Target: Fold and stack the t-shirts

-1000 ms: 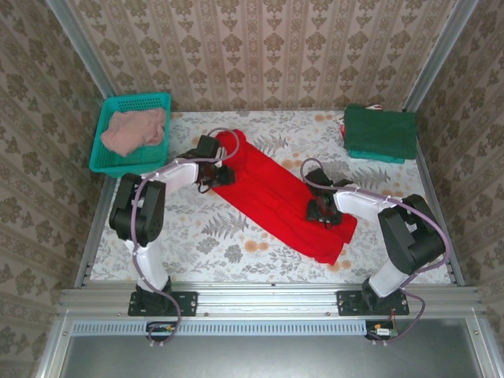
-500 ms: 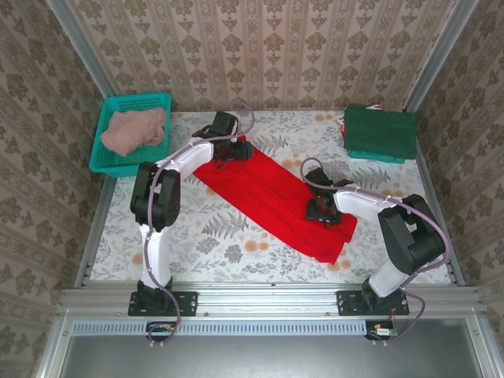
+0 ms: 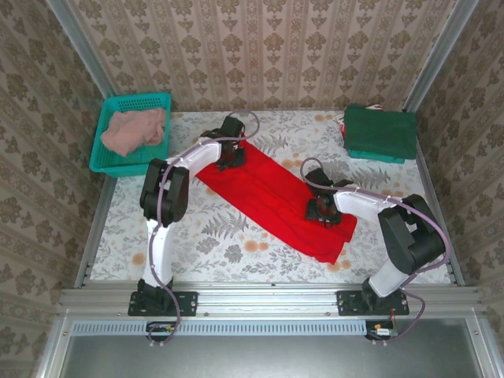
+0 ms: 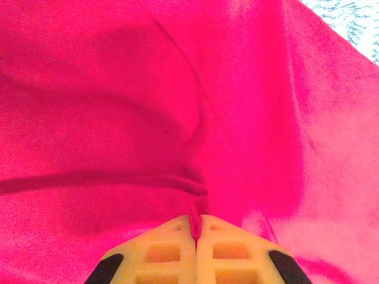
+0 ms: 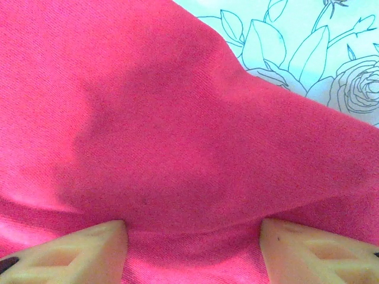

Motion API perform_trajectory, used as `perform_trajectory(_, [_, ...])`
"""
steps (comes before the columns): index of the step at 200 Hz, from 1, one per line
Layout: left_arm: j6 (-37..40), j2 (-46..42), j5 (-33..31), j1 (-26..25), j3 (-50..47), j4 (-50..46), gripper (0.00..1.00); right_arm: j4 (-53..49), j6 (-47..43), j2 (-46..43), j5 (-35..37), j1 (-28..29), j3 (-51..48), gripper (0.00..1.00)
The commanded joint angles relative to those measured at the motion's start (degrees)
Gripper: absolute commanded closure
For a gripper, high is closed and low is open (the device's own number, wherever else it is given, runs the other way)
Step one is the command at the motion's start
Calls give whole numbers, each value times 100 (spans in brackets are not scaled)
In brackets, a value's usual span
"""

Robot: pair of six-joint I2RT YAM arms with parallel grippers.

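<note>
Left jaws pinched shut on a fold of the bright red cloth t-shirt (image 4: 118, 106); right jaws wide apart, tips resting on the same shirt.

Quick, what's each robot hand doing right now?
Left gripper: shut, pinching a fold of the red t-shirt.
Right gripper: open, against the same shirt.

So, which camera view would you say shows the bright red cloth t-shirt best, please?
The top external view: the whole bright red cloth t-shirt lies spread diagonally. Left wrist: a fold pinched by the left gripper. Right wrist: cloth under the open right gripper.
</note>
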Motion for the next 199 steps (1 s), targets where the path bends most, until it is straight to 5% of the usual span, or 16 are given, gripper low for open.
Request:
perform_trajectory(1, [-462,-716,-829,-310,-155,-669,94,74,-20,-55,53,-43,-111,37])
perform_trajectory(67, [-1922,-1329,-495,-693,-1889,-56,85,94,-319,34,-129,-29,-25,37])
perform_trajectory(94, [-2193,-1714,-661,-810,-2411,28,67,33,-502,87,-162,-31,31,37])
perform_trajectory(119, [-2184,-2156,-921,-798,-2617,-180,60,87,-510,40,-171,-34,-31,37])
perform_trajectory(157, [-1563,-2522,-1326,-575,-2319,-142,40,215,-401,-31,-228,-29,-94,37])
perform_trajectory(199, [-866,-1033,-1062,-167,-615,-339,33,212,-349,-5,-170,-31,-76,37])
